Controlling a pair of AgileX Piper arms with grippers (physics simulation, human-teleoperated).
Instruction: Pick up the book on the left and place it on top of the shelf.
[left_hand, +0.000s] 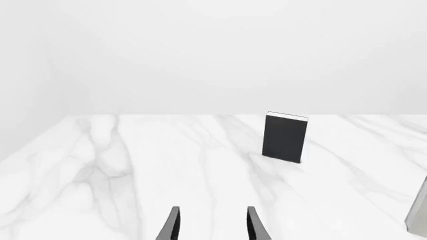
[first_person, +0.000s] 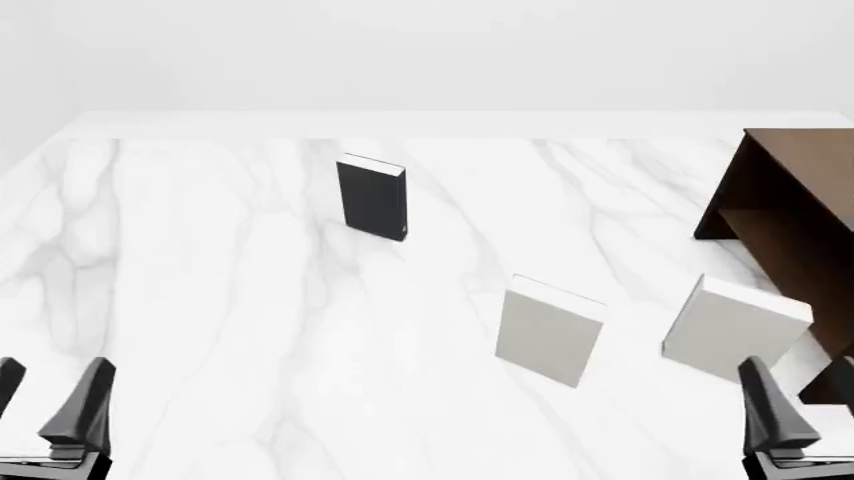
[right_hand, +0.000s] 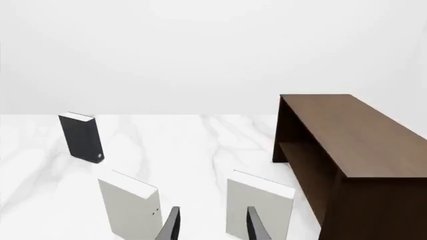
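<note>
Far left on table (first_person: 200, 300), book (first_person: 371, 198) upright; both grippers (first_person: 54, 405) (first_person: 797, 400) spread, empty. A clumsy approach may topple it.

Upright black book (left_hand: 285, 138) on marble table (left_hand: 133, 165), beyond spread end effector (left_hand: 212, 225).

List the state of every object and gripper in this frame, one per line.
black book: upright on the table, untouched
middle grey book: upright, free
right grey book: upright, near the shelf
shelf: top bare
left gripper: open, holding nothing
right gripper: open, holding nothing
</note>
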